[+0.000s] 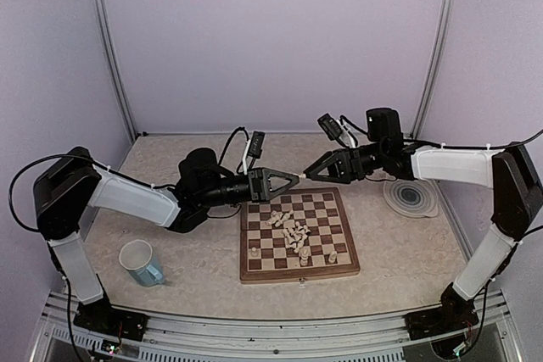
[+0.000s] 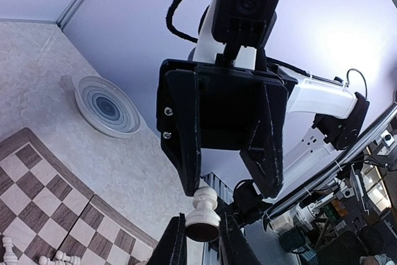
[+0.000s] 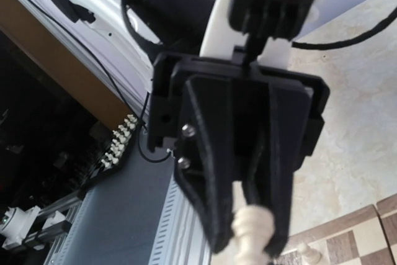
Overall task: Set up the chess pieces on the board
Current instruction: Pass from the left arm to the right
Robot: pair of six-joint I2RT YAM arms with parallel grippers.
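Note:
The wooden board [image 1: 254, 275] lies in the middle of the table, with several cream chess pieces [image 1: 293, 231] lying heaped on its centre and a few standing near its front. Above the board's far edge my two grippers meet tip to tip. My left gripper [image 2: 203, 234] is shut on the base of a cream pawn [image 2: 206, 212], whose head points at the right gripper [image 2: 231, 192]. The right gripper stands open, one fingertip [image 2: 193, 187] against the pawn's head. The right wrist view shows the left gripper [image 3: 251, 240] with the pawn [image 3: 251, 228] between its tips.
A round grey-blue ringed plate [image 1: 411, 197] lies right of the board, near the right arm. A pale blue mug [image 1: 140, 262] stands at the front left. The walls of the enclosure close off the back and both sides.

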